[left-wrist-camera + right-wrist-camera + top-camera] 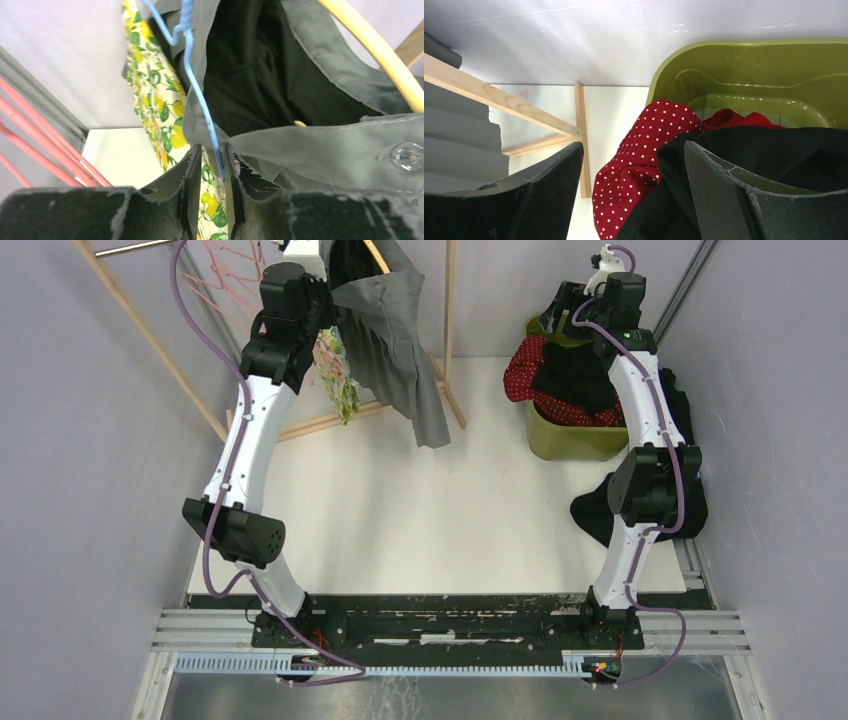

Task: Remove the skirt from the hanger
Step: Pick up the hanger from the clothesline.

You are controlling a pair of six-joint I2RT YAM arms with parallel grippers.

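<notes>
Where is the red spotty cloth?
Top view, far right: the red cloth hangs over the left rim of the green bin, beside black clothes.

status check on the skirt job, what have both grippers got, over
Left gripper narrow around blue hanger wire, not clamped. Right gripper open, empty, above green bin. Grey skirt not yet off. Floral garment crowding beside it.

Left arm reaches upper left, left end effector narrowly parted; right end effector, upper right, spread wide.
</notes>
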